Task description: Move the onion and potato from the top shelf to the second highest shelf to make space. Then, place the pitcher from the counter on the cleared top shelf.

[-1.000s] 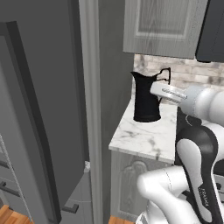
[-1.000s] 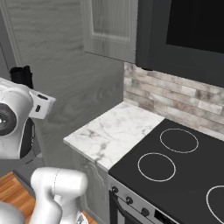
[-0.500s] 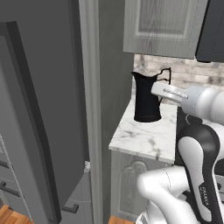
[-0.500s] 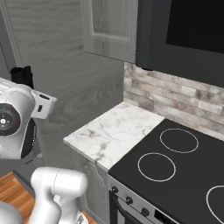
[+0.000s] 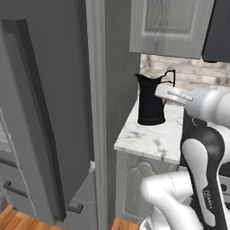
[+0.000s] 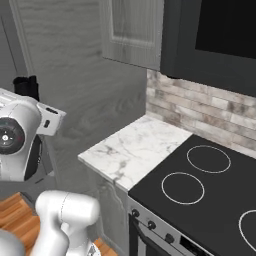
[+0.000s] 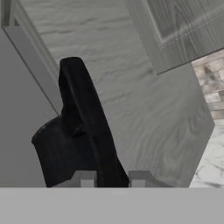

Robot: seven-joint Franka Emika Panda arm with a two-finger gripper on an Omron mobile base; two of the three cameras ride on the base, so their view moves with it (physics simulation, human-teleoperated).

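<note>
Both fingertips (image 7: pixel 87 178) clamp the pitcher (image 5: pixel 150 99) handle in the air.

The marbled counter (image 5: pixel 155 137) is empty, the black pitcher (image 5: pixel 149 101) held upright in the gripper.

The gripper (image 7: pixel 112 178) has its fingertips (image 7: pixel 86 178) closed on the pitcher (image 7: pixel 65 148) handle, which is rising between them; marbled counter (image 7: pixel 212 164) is lying rightward.
</note>
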